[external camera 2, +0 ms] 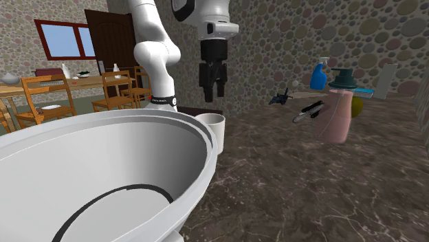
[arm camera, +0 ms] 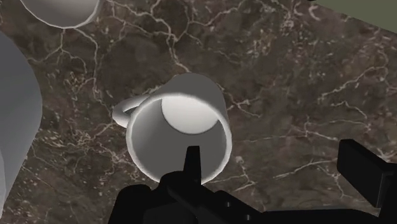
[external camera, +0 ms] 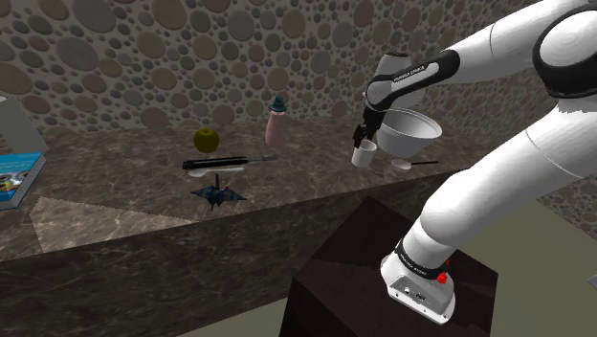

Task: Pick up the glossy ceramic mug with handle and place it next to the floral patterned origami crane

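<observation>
Your gripper [external camera 2: 211, 95] hovers, fingers wide, above the white mug [external camera 2: 212, 130] on the dark marble counter [external camera 2: 309, 185].
The fingers stand apart and clasp nothing. The mug sits upright just beside the big white bowl [external camera: 409, 132], well apart from the dark blue origami crane [external camera: 218, 194]. White lettering on the forearm [external camera: 413, 74] is too small to read.

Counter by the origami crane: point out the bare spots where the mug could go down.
Bare counter lies between the crane and the mug, and again between the crane and the book. Behind the crane it is crowded: black tool, yellow-green fruit, pink bottle.
</observation>
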Controlling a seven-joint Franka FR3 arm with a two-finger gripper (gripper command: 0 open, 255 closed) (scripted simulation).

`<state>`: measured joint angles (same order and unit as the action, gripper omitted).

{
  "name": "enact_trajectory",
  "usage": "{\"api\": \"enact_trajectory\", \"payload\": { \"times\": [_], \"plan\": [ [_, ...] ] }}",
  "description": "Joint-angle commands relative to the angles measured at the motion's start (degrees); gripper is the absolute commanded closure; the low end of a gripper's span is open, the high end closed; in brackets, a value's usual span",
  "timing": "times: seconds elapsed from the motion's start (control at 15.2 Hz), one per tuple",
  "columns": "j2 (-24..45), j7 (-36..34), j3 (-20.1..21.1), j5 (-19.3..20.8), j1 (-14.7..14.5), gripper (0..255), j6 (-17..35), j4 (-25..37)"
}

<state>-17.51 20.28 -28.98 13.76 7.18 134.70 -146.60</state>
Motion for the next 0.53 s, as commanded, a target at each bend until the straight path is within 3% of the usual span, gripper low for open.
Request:
{"api": "enact_trajectory", "payload": {
  "times": [0.0,0.46],
  "plan": [
    [4.4,3.2,-2.4,-1.7,-0.4,0,3.0,1.0],
    [11.0,6.9,-4.4,-5.6,-1.4,0,9.7,0.4]
  ]
}}
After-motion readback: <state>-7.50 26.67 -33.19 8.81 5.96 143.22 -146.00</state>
